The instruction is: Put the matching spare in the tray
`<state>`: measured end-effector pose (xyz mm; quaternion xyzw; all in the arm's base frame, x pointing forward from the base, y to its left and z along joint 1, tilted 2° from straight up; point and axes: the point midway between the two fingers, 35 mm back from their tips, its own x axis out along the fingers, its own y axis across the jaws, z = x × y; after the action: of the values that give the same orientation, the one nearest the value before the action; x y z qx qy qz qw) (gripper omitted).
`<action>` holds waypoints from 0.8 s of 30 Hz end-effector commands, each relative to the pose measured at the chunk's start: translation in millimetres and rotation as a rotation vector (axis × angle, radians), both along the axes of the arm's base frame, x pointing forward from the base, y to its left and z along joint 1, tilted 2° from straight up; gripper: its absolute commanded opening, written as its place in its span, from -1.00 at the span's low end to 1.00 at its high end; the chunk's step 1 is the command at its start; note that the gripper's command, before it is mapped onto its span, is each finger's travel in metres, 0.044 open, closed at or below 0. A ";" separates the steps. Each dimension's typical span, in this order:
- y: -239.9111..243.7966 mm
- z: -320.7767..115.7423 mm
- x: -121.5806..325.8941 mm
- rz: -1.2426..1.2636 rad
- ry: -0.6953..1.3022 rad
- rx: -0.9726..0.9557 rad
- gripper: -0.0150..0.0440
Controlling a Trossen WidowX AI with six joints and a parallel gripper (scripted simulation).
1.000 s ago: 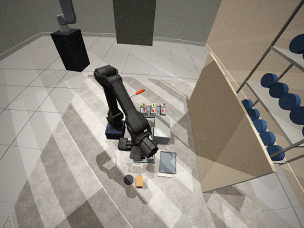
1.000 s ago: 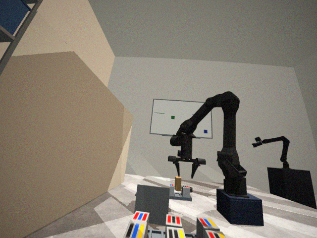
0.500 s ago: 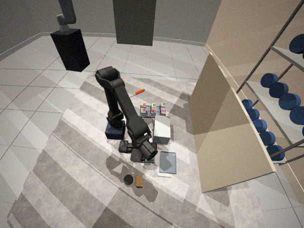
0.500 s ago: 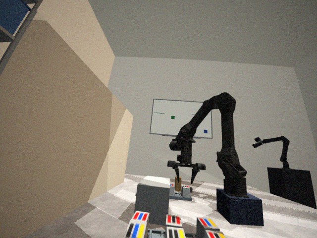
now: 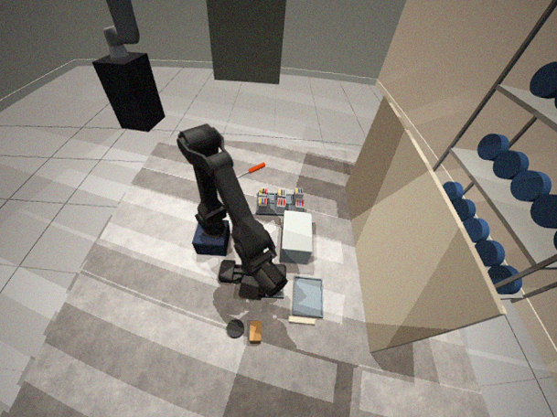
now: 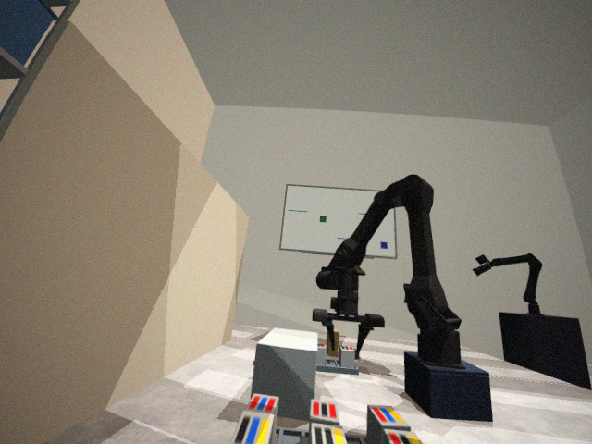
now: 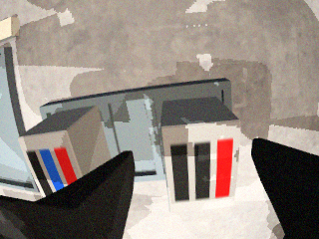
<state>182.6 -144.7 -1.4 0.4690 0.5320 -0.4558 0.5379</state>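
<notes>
My gripper (image 6: 345,354) (image 7: 194,153) is open and empty, fingers down, one on each side of a pale unit (image 7: 203,164) with black, black and red stripes. A second unit (image 7: 51,164), striped black, blue and red, stands on the same grey base (image 7: 194,92) (image 6: 334,369); the near left finger partly covers it in the wrist view. The tray (image 5: 307,295) (image 7: 10,124) is beside that base and looks empty. Several striped units stand on another base (image 5: 272,211) farther back. The pale box (image 5: 297,230) (image 6: 282,373) stands between the bases. No back code is readable.
A tan strip (image 5: 301,320) (image 7: 7,28) lies along the tray's edge. An orange block (image 5: 255,331) and a dark disc (image 5: 235,328) are near the small base. A screwdriver (image 5: 256,167) lies behind. A large tan panel (image 5: 410,239) stands to the right.
</notes>
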 end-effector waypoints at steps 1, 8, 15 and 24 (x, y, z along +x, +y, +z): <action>1.3 -7.7 -1.4 -0.002 0.006 0.005 0.53; 2.7 -19.0 -2.9 -0.002 0.006 0.005 0.53; 3.5 -24.5 -3.8 -0.002 0.006 0.005 0.53; 3.2 -23.1 -3.5 0.001 0.004 0.003 0.06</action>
<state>178.9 -141.5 -24.7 0.4684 0.5345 -0.4557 0.5359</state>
